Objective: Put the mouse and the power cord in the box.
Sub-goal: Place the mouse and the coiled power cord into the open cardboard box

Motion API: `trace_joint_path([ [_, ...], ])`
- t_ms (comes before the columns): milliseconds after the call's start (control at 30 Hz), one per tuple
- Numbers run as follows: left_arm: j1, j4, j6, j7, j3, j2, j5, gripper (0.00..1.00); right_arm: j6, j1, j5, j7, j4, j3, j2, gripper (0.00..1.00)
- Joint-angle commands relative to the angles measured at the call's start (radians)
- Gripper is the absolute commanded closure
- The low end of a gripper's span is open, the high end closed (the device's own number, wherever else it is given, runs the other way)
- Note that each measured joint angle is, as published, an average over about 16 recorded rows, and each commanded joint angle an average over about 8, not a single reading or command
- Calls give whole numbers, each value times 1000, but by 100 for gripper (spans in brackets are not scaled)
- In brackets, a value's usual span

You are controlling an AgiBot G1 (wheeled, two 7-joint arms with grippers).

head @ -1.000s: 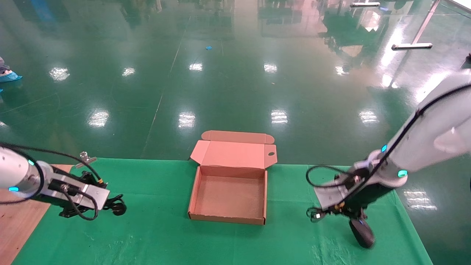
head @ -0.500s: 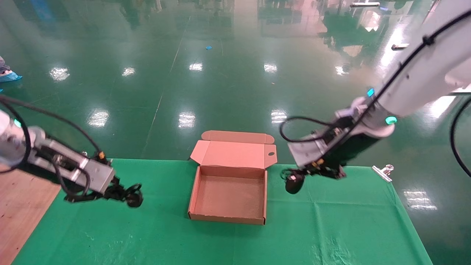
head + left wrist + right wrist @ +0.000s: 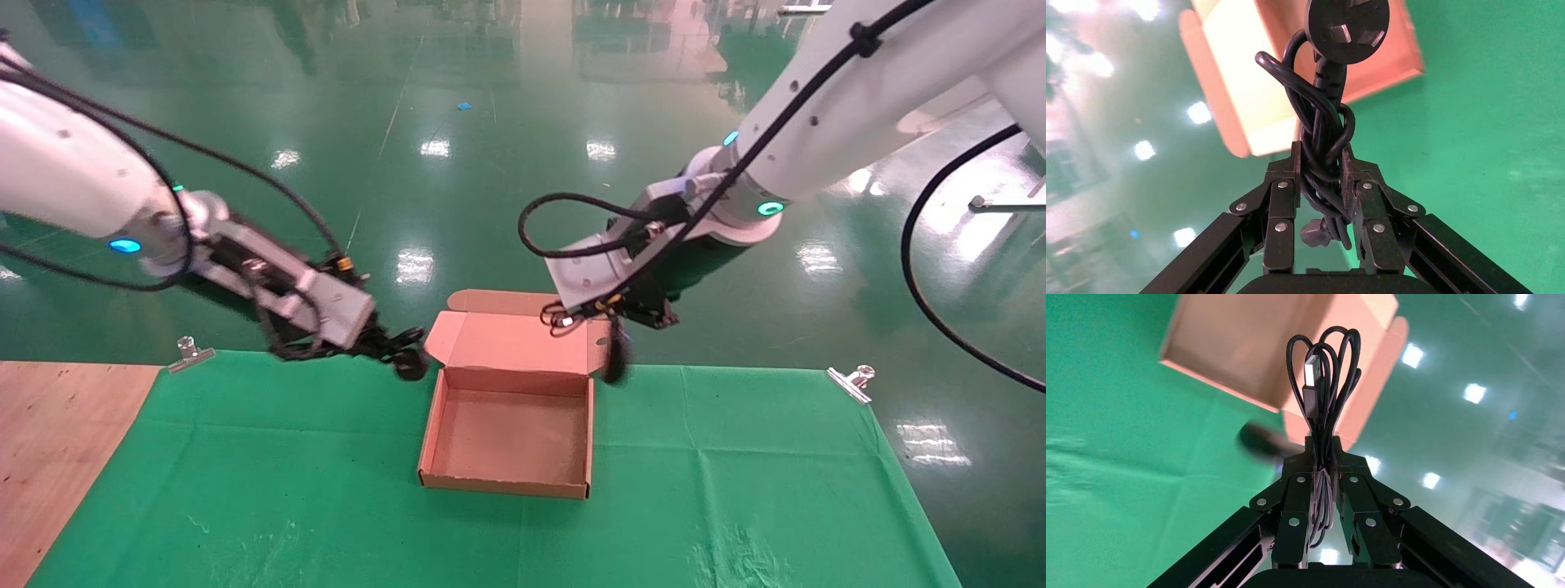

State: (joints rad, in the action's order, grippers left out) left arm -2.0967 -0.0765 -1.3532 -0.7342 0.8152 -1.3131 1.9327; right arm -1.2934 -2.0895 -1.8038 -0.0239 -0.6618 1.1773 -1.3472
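Head view: the shallow brown corrugated cardboard box (image 3: 507, 437) sits on the green cloth-covered table (image 3: 735, 506), lid hinged back on its far side. I see nothing inside it. My left gripper (image 3: 384, 347) hangs in the air just off the box's far-left corner, with the bundled black power cord (image 3: 406, 355) dangling from its jaws, its round plug lowest, beside the lid's left flap. My right gripper (image 3: 609, 314) is above the lid's right edge. The small black oval mouse (image 3: 615, 359) hangs from it by its thin cable, just outside the box's far-right corner, clear of the table. A silver binder clip (image 3: 850, 382) pins the cloth well to the right of the box; another clip (image 3: 189, 354) sits well to its left.

Left wrist view: left gripper (image 3: 1322, 177) has its jaws closed tight on the knotted middle of the power cord (image 3: 1321, 122); the round plug face points toward the camera, over the box (image 3: 1248, 104).

Right wrist view: right gripper (image 3: 1322, 462) has its jaws pinched on the mouse's looped thin cable, USB plug showing at the loops. The mouse (image 3: 1260, 440) hangs blurred beside the box (image 3: 1242, 343).
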Motion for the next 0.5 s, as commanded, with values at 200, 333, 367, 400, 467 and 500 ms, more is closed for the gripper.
trace_joint_path([
  [200,33,-35,71,14,-7,-40,-18,100,86,14,17,-15,13,29,-18,100],
  [333,56,-64,112,27,-8,-42,-29,100,126,19,39,-21,14,54,-20,100],
  [367,61,-71,124,30,-8,-42,-32,100,134,20,45,-23,15,61,-20,100],
  [400,65,-78,136,34,-8,-42,-34,100,141,20,51,-24,15,67,-20,100],
  [467,74,-93,159,38,-7,-42,-40,100,153,19,63,-27,17,79,-20,100],
  [500,77,-101,169,39,-6,-42,-43,100,157,18,69,-28,18,85,-20,100],
])
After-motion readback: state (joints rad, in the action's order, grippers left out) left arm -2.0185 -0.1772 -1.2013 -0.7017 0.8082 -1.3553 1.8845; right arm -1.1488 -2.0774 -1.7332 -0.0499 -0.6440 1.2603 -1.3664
